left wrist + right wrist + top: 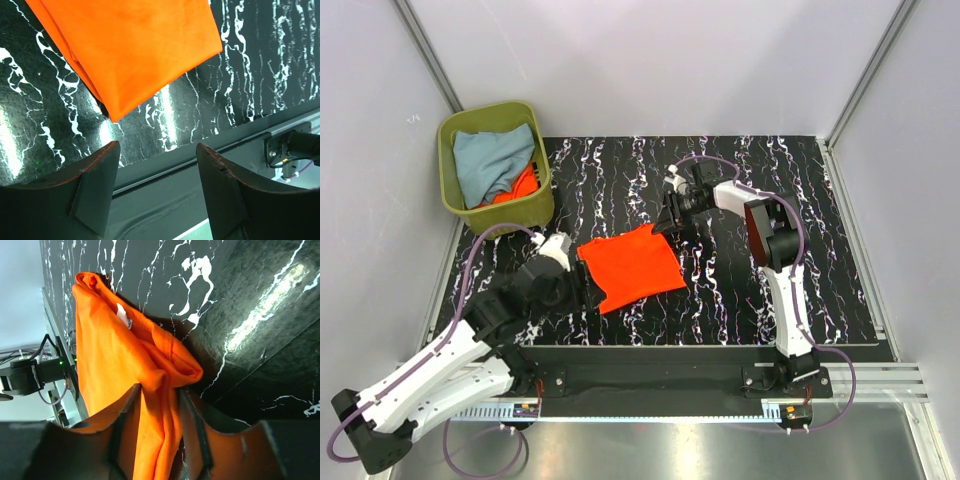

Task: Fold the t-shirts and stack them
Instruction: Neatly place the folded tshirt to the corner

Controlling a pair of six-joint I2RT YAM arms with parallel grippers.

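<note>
A bright orange t-shirt [633, 266] lies partly folded on the black marbled table [740, 290], near the middle. My right gripper [667, 222] is shut on its far right corner; in the right wrist view the bunched orange cloth [125, 370] sits pinched between the fingers [200, 425]. My left gripper [582, 280] is open and empty just left of the shirt; in the left wrist view the shirt's near corner [135, 55] lies beyond the fingertips [100, 170]. A pale grey-blue t-shirt [490, 160] and another orange one [520, 187] lie in the bin.
The olive-green bin [535, 208] stands at the table's far left corner. Grey walls enclose the table on three sides. A metal rail [720, 400] runs along the near edge by the arm bases.
</note>
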